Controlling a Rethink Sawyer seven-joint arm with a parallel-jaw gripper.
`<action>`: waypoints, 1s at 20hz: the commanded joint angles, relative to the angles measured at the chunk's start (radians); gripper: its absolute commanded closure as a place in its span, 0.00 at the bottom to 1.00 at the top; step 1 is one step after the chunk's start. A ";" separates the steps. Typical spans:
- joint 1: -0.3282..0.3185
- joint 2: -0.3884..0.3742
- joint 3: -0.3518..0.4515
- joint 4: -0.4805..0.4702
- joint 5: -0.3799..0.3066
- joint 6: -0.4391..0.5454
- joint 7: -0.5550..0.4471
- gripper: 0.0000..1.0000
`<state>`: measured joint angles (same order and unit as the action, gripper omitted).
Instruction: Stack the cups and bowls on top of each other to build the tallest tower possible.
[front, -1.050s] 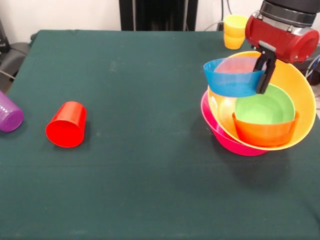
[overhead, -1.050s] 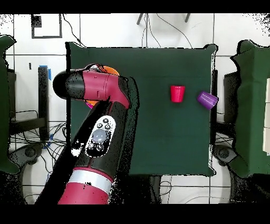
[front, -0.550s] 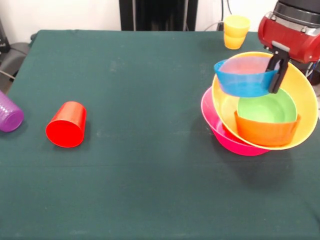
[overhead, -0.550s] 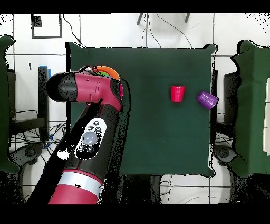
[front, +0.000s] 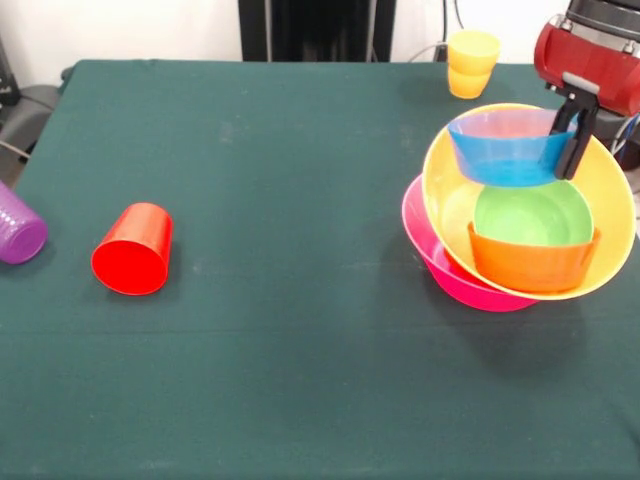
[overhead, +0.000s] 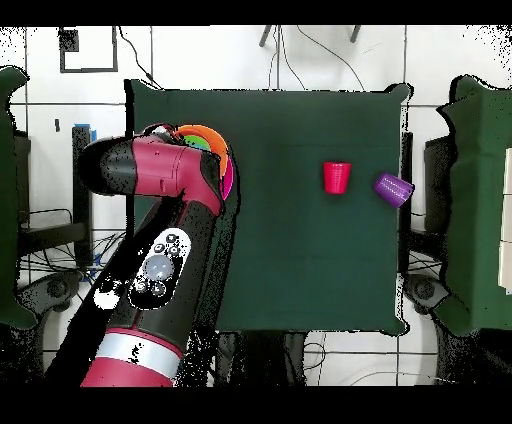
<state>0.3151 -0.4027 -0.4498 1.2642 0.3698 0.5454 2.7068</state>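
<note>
Gripper (front: 574, 135) pinches the right rim of the small blue bowl (front: 503, 150), held above the tower (front: 520, 225) at the right side of the table (front: 300, 200). Thin glossy plastic looks light and slippery, so the rim seems the best hold.

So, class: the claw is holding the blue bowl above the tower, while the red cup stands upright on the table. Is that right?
Not quite. The front view shows the red cup lying on its side, its open mouth facing the camera. The rest holds: the claw grips the blue bowl by its rim above the tower.
</note>
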 joint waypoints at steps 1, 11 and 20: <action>0.007 0.044 0.037 0.067 0.023 -0.037 0.205 1.00; 0.009 0.055 0.019 0.053 0.032 -0.039 0.188 1.00; 0.013 0.047 0.019 0.062 0.056 -0.026 0.187 1.00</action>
<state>0.3165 -0.3691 -0.4879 1.2640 0.4078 0.5454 2.7068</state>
